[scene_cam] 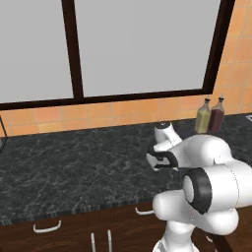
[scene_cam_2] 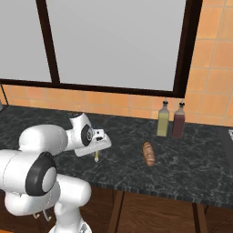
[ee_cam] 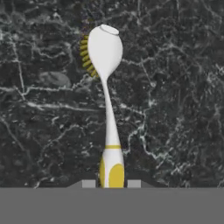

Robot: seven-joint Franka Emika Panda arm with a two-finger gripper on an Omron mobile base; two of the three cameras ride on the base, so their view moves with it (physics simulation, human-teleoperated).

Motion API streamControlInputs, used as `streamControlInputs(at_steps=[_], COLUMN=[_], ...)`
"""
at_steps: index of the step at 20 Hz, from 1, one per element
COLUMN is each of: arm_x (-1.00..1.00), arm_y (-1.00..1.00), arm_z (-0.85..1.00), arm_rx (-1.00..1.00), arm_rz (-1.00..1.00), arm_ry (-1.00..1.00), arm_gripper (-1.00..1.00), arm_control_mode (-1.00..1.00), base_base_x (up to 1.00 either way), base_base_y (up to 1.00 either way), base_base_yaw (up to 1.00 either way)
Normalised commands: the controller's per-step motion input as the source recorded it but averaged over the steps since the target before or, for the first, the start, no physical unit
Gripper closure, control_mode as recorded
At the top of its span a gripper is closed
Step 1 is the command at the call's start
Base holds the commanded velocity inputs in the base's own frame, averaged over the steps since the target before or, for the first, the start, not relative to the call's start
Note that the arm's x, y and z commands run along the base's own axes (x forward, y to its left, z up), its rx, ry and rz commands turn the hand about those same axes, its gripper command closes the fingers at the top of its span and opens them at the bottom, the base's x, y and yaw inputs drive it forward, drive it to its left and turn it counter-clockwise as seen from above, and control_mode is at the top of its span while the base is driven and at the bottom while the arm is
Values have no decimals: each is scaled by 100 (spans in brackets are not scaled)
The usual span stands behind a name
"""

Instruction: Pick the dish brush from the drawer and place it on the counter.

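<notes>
Gripper (ee_cam: 111, 183) fingers pinching dish brush (ee_cam: 106, 65) by yellow handle end, white head out over counter (ee_cam: 175, 109), left of loaf (scene_cam_2: 148, 154)

**No writing to read**

No letters, numbers, brand marks or signs can be read anywhere in these views. The two bottles (scene_cam_2: 171, 119) by the tiled wall carry no legible label (one is yellowish, the other dark red, both plain). The dish brush (ee_cam: 108, 109) has a white head with yellow bristles and a white handle with a yellow end and no print. The counter (scene_cam_2: 195, 159) shows white veins and no marks.
</notes>
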Motion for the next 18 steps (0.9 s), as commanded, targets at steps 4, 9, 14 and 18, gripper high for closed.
streamControlInputs(at_steps=[4, 9, 14, 18], arm_x=[21, 25, 0, -19], arm_y=[0, 0, -7, -13], arm_z=[-36, -30, 4, 44], arm_rx=[0, 0, 0, 0], arm_rz=[0, 0, 0, 0], arm_ry=[27, 22, 1, -6], arm_gripper=[100, -100, -100, -100], arm_control_mode=[-100, -100, -100, -100], base_base_x=[0, 0, 0, 0], base_base_y=[0, 0, 0, 0], base_base_yaw=[0, 0, 0, 0])
